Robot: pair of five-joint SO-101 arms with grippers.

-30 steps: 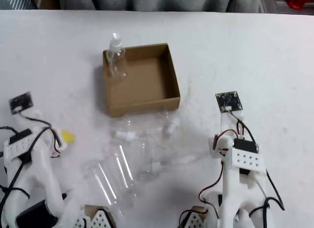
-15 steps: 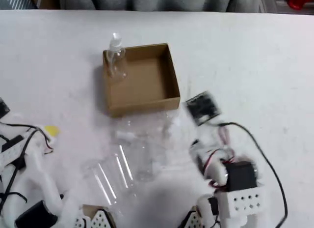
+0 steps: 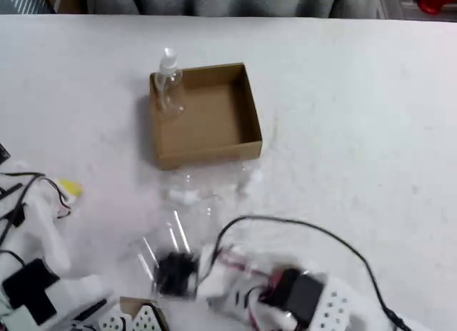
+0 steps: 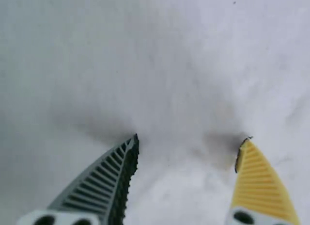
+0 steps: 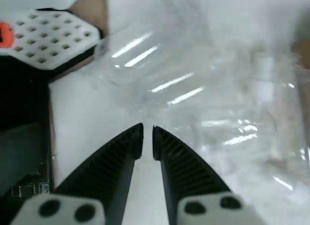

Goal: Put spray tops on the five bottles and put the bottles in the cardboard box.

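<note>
The cardboard box [image 3: 214, 124] sits mid-table with one spray-topped bottle [image 3: 169, 85] upright in its far left corner. Several clear bottles [image 3: 178, 238] lie on the table in front of the box, with loose white spray tops [image 3: 183, 197] between them and the box. My right arm [image 3: 285, 297] lies low across the front, its wrist beside those bottles. My right gripper [image 5: 147, 136] is shut on nothing, just short of a lying bottle [image 5: 193, 89]. My left gripper [image 4: 189, 145] stands open over bare white table at the far left, its yellow fingertip [image 3: 71, 189] showing from above.
A white perforated arm base [image 5: 46, 38] stands close beside the right gripper. The arm bases [image 3: 136, 318] line the table's front edge. A black cable [image 3: 293, 224] loops over the front right. The white table [image 3: 357, 117] has free room to the right.
My right arm swung from the right side down and leftward until it lies low beside the lying bottles. The left arm drew back toward the left edge.
</note>
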